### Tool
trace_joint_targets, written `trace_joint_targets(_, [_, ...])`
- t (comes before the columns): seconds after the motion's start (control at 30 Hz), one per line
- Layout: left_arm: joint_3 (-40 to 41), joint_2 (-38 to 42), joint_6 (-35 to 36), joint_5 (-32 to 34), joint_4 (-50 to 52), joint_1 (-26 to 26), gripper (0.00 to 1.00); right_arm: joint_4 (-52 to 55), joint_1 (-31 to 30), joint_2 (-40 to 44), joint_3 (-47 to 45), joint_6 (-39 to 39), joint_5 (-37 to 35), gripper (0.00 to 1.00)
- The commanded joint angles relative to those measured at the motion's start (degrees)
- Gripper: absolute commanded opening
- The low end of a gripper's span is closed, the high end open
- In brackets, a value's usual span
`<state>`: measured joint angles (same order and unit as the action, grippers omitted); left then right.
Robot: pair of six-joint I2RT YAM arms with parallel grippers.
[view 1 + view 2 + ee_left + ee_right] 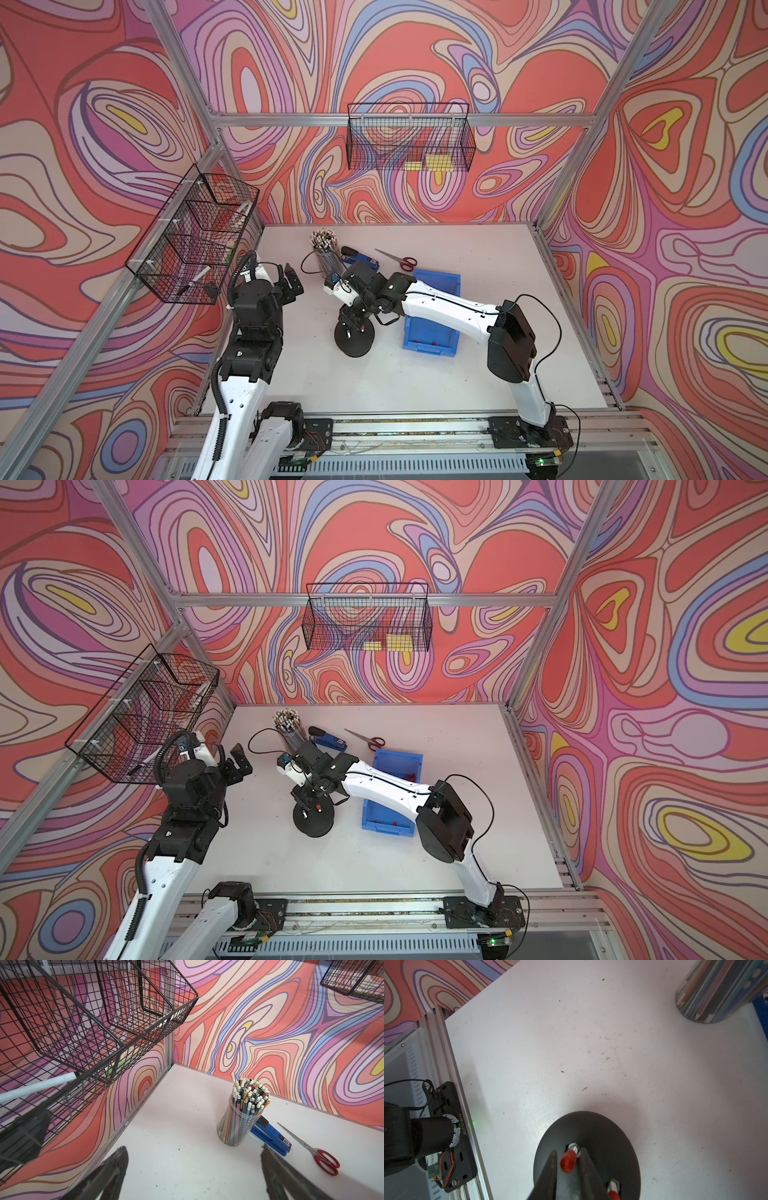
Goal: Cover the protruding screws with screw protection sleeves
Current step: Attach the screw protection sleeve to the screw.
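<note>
The black round base [612, 1136] stands mid-table, seen in both top views [353, 343] [313, 823]. My right gripper [569, 1150] hangs over it with its jaws slightly parted. Between them a red screw protection sleeve [568, 1161] sits on a protruding screw [574, 1148], with a gap to one finger. A second screw [612, 1185] beside it also wears a red sleeve [614, 1195]. More sleeves [384, 823] lie in the blue bin [440, 275]. My left gripper [193, 1148] is open and empty, raised near the left wall [293, 282].
A jar of pencils [326, 249], a blue stapler [359, 257] and red-handled scissors [399, 259] lie at the back of the table. Wire baskets hang on the left wall [191, 237] and on the back wall [409, 137]. My right arm crosses over the bin.
</note>
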<state>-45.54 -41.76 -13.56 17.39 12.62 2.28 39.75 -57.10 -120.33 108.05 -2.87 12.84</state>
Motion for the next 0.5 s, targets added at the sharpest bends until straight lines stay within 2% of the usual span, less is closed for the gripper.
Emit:
trace_joint_targets(0.0, [-0.3,0.2,-0.3,-0.5,0.4,-0.2,1.00,-1.3,-0.3,3.0,0.5,-1.1,-0.3,0.23])
trace_joint_targets(0.13, [-0.3,0.0,-0.5,-1.1,0.3,-0.3,0.99,-1.8,-0.2,5.1,-1.5,-2.2,-2.3,0.22])
trace_joint_targets(0.2, [-0.2,0.0,0.0,-3.0,-0.1,-0.2,0.99,-2.4,-0.2,7.4,-4.0,-3.1,-5.6,0.21])
trace_joint_targets(0.33, [0.2,-1.0,2.1,-17.3,-3.0,0.2,0.96,-2.8,0.1,15.4,-11.5,-6.4,-14.5,0.20])
trace_joint_targets(0.47, [-0.5,-3.8,2.6,-32.5,-5.5,2.7,0.91,2.4,0.7,23.0,-18.1,-11.4,-24.5,0.17])
